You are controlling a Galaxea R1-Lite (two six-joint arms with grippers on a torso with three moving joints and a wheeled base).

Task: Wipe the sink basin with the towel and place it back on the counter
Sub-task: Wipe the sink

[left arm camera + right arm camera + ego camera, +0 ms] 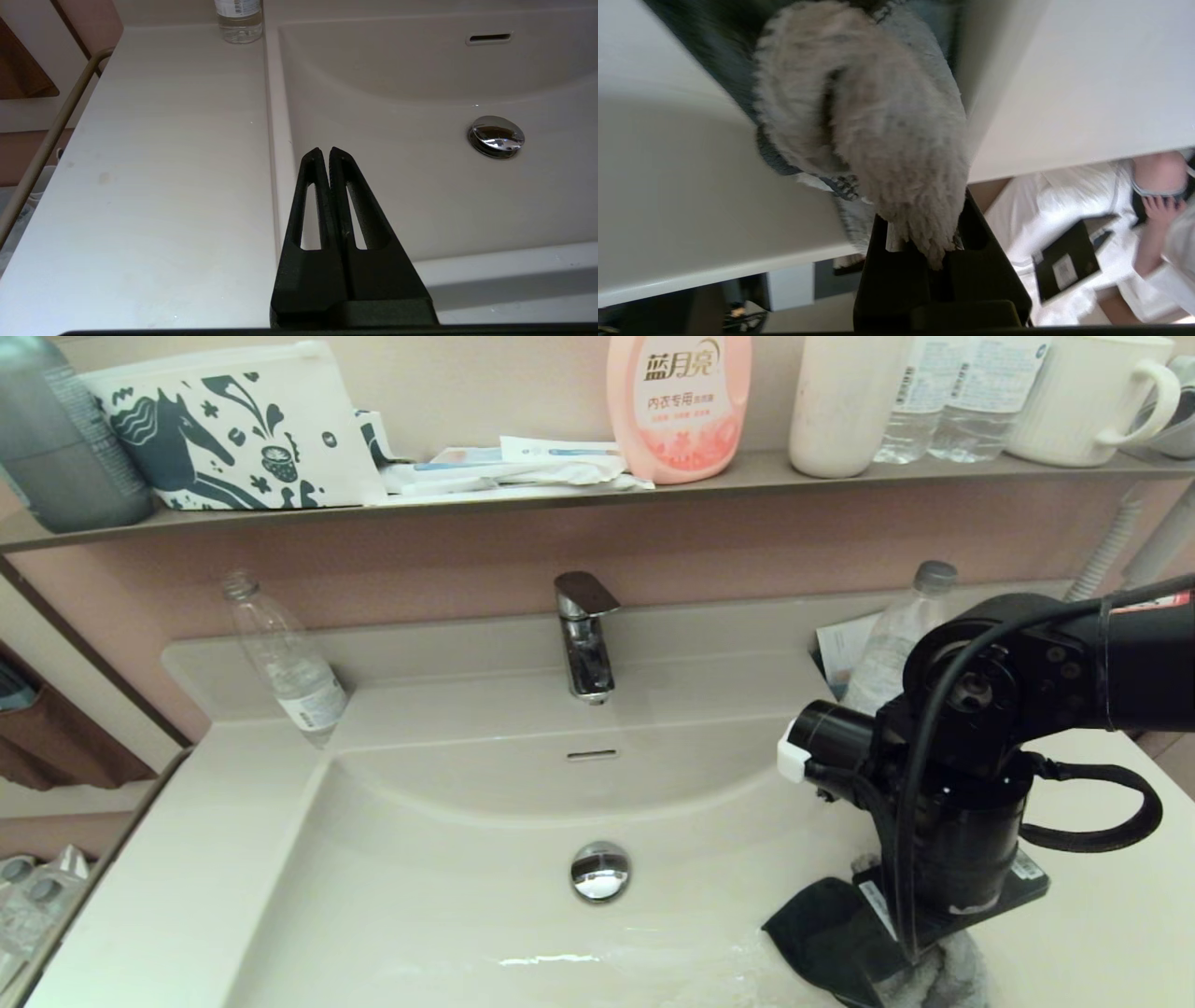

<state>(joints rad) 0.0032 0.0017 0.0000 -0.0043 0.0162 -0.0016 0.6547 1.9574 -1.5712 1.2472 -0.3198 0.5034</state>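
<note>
Right, quick notes.
Right gripper: right gripper (920, 242) is clamped on the small fluffy light-grey and charcoal towel (878, 121); a tuft of pile sticks out between the fingers in the right wrist view.
Towel position: the cloth (831, 933) sits at the near right corner of the wide glossy cream-white sink basin (448, 896), straddling the basin's right rim, dark face spread toward the basin floor, grey fluff bunched under the wrist.
Right arm: reaches in from the right over the cream-white vanity surface (1102, 915), wrist pointing down at the rim.
Left gripper: left gripper (325, 154) has its fingers pressed together on nothing, hovering over the basin's left rim, parked.
Key relation: the towel hangs directly ahead of the right gripper's fingers, trailing away from them; the basin floor and round chrome drain plug (599, 871) lie to the robot's left of the cloth, the open surface to its right. The right arm is the only one near it.
Stage (judgement): either starting a wipe stroke or finishing one at the rim; cannot tell which.
Next move needs: a leftward sweep to keep wiping, or a short carry to the right to set it down.
Risk: the cloth snagging on the rim edge.
Nearby: clear plastic bottle (892, 644) behind the right arm, chrome faucet (583, 635) at the back.
</note>
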